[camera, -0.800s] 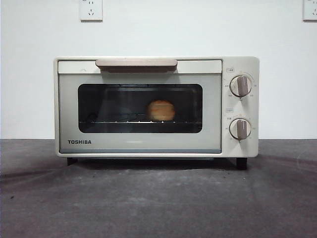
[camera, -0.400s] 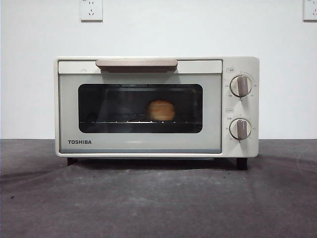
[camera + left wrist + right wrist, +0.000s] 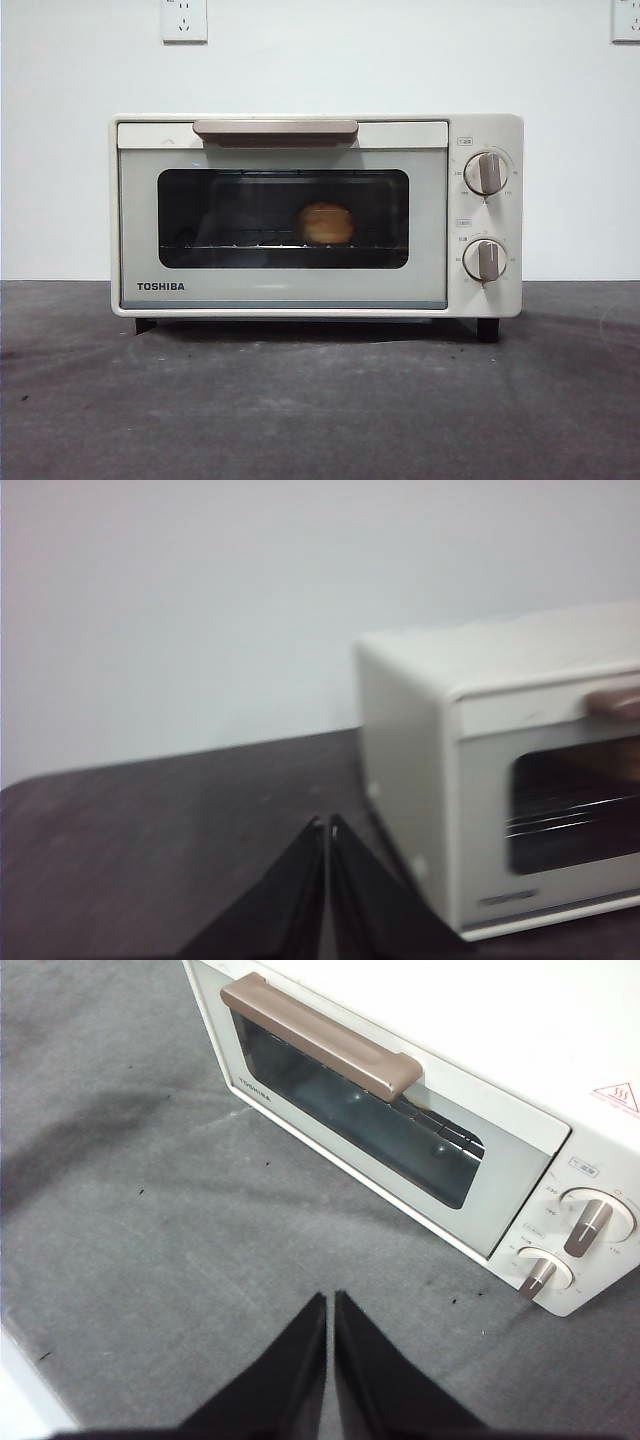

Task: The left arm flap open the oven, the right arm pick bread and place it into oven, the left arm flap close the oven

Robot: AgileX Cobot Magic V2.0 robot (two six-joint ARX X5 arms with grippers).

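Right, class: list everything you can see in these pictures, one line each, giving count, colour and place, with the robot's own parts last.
oven: one, cream-white, on the table, door shut.
handle: one, beige, along the door's top edge.
knobs: two, beige, one above the other beside the door.
bread: one, golden-brown, on the wire rack behind the glass.
table: one, dark grey, under the oven.
wall sockets: two, white, on the wall above.
left gripper: one, black, jaws shut, off the oven's side.
right gripper: one, black, jaws shut, above the table before the door.
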